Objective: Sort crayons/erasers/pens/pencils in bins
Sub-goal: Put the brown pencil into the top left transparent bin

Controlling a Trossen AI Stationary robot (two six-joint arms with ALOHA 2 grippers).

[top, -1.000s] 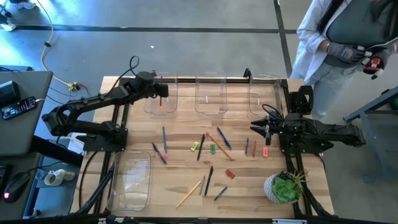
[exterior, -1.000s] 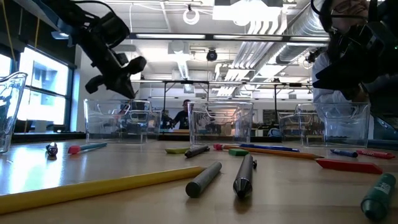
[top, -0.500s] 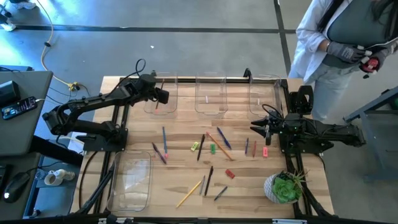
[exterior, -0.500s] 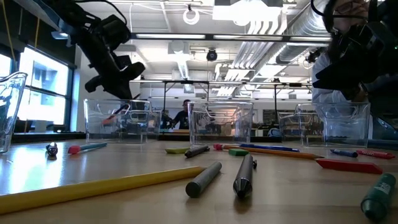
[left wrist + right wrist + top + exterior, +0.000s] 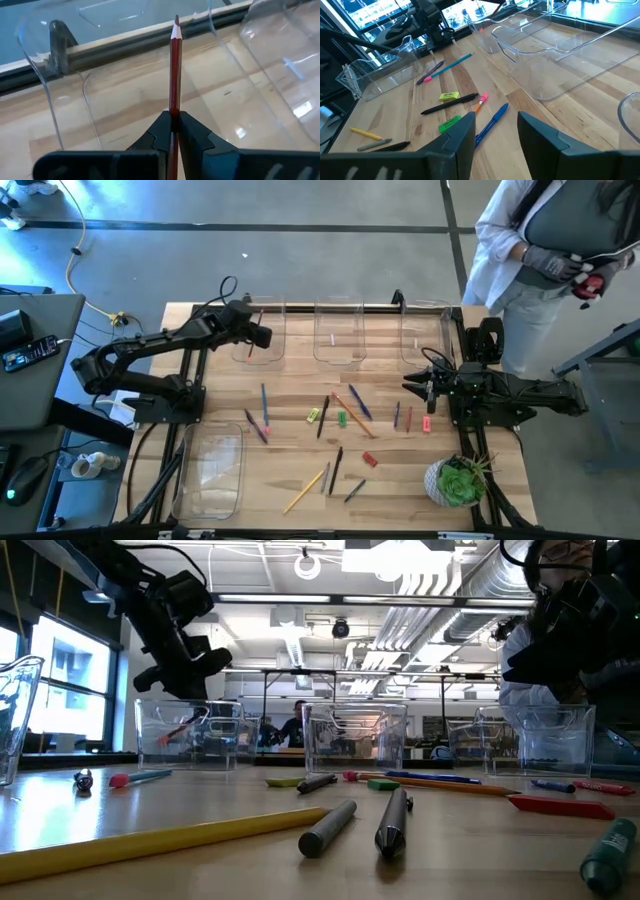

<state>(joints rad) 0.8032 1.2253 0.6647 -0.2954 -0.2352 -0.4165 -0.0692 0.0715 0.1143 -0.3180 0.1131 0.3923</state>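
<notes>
A lab: exposed ceiling ducts (image 5: 470, 585), concrete floor (image 5: 300, 260).

Bright even ceiling-light illumination, soft faint shadows, glare on clear bins (image 5: 338, 330), blurred nearest items low view

The table (image 5: 400, 470) was pale wood with visible grain and a light sheen. The bins (image 5: 338, 332) were clear, glossy plastic, smooth and catching highlights. The left gripper (image 5: 172, 125) had matt black fingers (image 5: 200, 140), as did the right gripper (image 5: 495, 132). The pencil (image 5: 174, 70) looked like red-painted wood with a bare sharpened tip.
</notes>
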